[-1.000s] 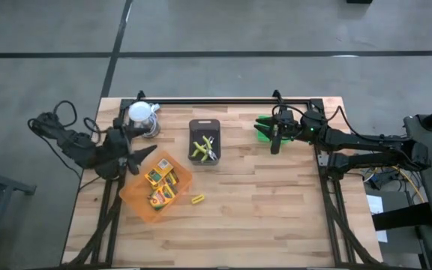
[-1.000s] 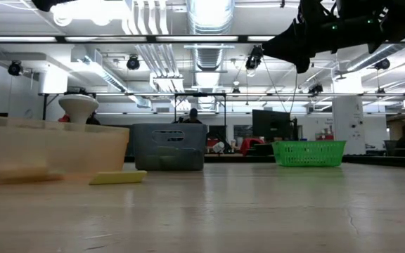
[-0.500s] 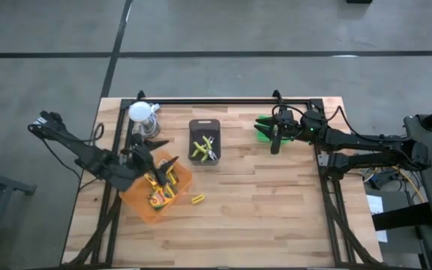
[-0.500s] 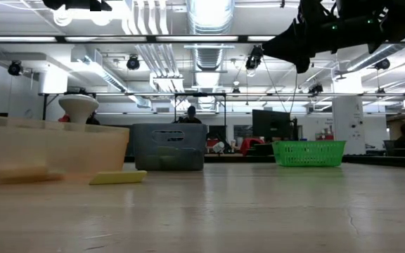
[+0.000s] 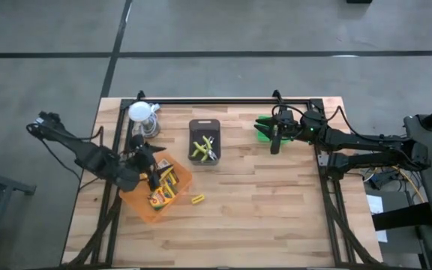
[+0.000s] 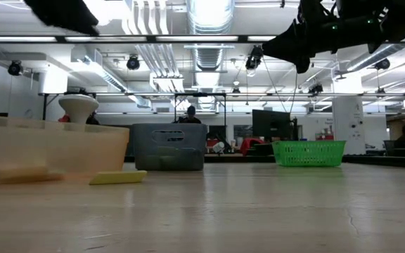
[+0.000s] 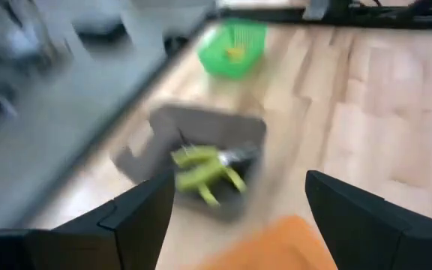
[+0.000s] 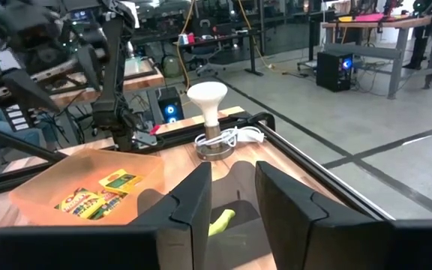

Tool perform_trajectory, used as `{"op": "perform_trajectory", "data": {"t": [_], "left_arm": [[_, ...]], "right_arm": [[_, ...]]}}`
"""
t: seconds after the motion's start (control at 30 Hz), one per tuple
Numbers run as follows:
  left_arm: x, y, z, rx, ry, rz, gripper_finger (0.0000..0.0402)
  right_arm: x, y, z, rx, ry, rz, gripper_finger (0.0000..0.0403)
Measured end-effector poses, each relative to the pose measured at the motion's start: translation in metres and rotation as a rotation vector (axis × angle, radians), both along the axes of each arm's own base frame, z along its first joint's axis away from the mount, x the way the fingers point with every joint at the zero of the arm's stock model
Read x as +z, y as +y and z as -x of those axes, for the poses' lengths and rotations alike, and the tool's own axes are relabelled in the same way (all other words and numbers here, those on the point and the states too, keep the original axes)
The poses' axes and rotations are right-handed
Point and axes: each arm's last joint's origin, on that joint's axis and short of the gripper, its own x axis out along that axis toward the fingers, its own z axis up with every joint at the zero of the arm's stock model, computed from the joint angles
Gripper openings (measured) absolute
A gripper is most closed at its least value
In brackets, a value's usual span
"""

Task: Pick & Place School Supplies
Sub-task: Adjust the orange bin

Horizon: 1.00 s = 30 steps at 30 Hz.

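Right now, on my overhead feed, the left gripper (image 5: pixel 154 166) sits over the orange tray (image 5: pixel 135 201) at the left of the table, with its two fingers (image 7: pixel 366 225) standing well apart and nothing between them. That tray holds the crayon boxes (image 5: pixel 161 187), yellow-green with dark print, lying in a loose pile under the gripper. Just past the tray's far corner stands the white-topped metal object (image 5: pixel 142 116) with a cable coiled at its foot. One short yellow stick (image 5: pixel 197 199) lies on the bare wood just beside the orange tray's right edge, outside it (from table height it shows as a flat yellow wedge in front of the tray).

Moving toward the middle, the black tray (image 5: pixel 205 124) holds the lime-handled scissor tools (image 5: pixel 202 148), tangled together inside it; my left wrist camera looks straight at them, though blurred.

Farther right, the right gripper (image 5: pixel 275 142) hangs above the green tray (image 5: pixel 262 129), near the back rail. Its fingers (image 8: pixel 295 206) stand close together with only a narrow slot between them, and I see nothing held in that slot. The green tray's contents I cannot make out from above.
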Motion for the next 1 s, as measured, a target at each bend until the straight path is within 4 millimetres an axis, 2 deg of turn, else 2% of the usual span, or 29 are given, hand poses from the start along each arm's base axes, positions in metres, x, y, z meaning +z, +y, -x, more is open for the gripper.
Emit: {"op": "perform_trajectory", "data": {"t": [0.07,0.17,0.23,0.3,0.43,0.6,0.77,1.0], "left_arm": [[-0.004,0.006,0.005,0.069,0.0,0.177,0.0305],[-0.012,0.018,0.019,0.308,0.019,0.514,0.0305],[-0.019,0.023,0.029,0.414,0.116,0.613,0.0305],[-0.023,0.027,0.037,0.457,0.211,0.609,0.0305],[-0.027,0.03,0.045,0.499,0.294,0.553,0.0305],[-0.038,0.03,0.046,0.505,0.371,0.563,0.0305],[-0.055,0.027,0.049,0.553,0.473,0.658,0.0305],[-0.067,0.025,0.045,0.502,0.49,0.667,0.0293]], "right_arm": [[0.0,0.0,0.0,0.0,0.0,0.0,0.0105],[0.0,0.0,0.0,0.0,0.0,0.0,0.0107],[0.0,0.0,0.0,0.0,0.0,0.0,0.0107],[0.0,0.0,0.0,0.0,0.0,0.0,0.0104],[0.0,0.0,0.0,0.0,0.0,0.0,0.0098],[0.0,0.0,0.0,0.0,0.0,0.0,0.0091],[0.0,0.0,0.0,0.0,0.0,0.0,0.0086],[0.0,0.0,0.0,-0.001,-0.001,0.0,0.0086]]}}
